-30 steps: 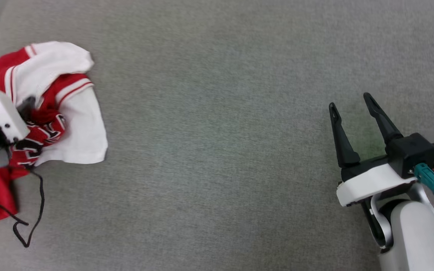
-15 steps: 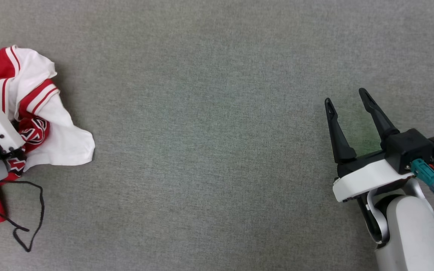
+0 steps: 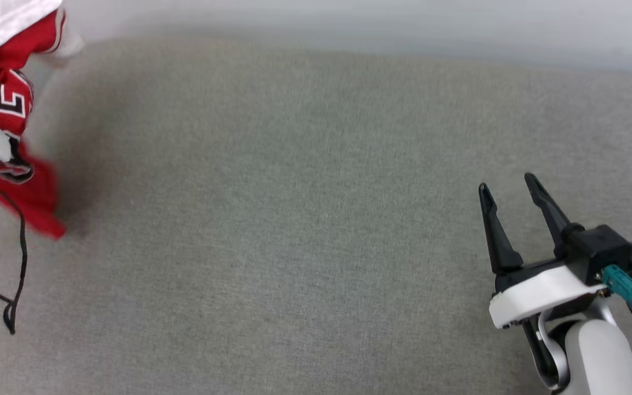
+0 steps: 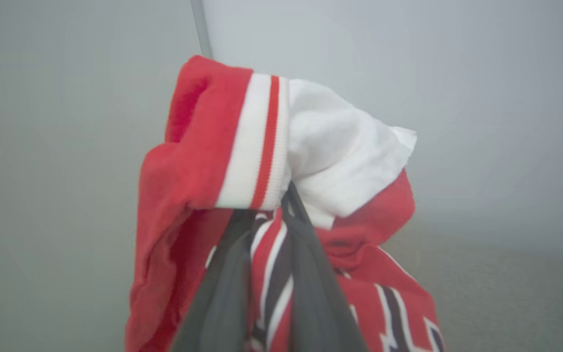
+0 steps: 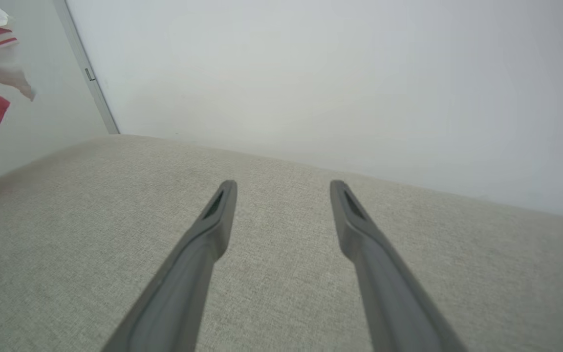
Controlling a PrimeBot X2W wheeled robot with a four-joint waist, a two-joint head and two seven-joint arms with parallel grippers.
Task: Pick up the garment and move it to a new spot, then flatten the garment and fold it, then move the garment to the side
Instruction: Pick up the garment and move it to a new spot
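The soft, light jersey shirt [image 3: 6,104] hangs bunched over the upholstered surface's [image 3: 294,219] left edge, pinched by the left gripper [image 4: 267,230], apparently near a striped cuff; with the right gripper [image 3: 507,184] spread, a shoulder-seam regrasp seems advisable.

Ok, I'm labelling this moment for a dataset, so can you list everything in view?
garment: one, red with white sleeve and striped trim, held up at far left
fabric surface: one, grey, across the scene
wall: one, pale, behind the surface
strip: one, grey, running up the wall
cable: one, black, dangling by the left arm
connector: one, teal, on the right wrist
left gripper: one, dark jaws shut on the garment
right gripper: one, dark jaws open, lower right
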